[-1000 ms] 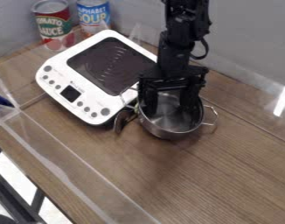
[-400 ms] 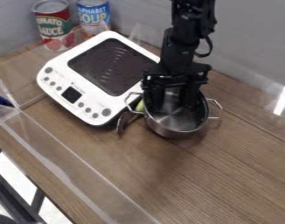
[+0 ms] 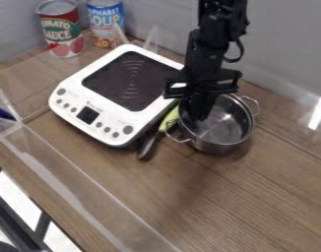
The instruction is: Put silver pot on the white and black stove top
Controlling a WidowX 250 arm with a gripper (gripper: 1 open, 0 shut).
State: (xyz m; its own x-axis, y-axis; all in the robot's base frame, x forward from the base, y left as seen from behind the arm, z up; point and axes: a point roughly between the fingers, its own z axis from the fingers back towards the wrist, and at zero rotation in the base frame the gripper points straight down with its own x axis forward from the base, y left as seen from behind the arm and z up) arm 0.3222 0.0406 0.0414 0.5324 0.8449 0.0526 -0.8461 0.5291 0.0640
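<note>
Far left of the jaws, at the desk's back edge: two labelled cans. Closer left, the white and black stove top lies flat, its near corner just beside the pot. Between them a yellow-green item and a dark utensil, unclear what. Jaws point straight down, closed on nothing, tips inside the left part of the silver pot, which sits on the desk, not on the stove.
</note>
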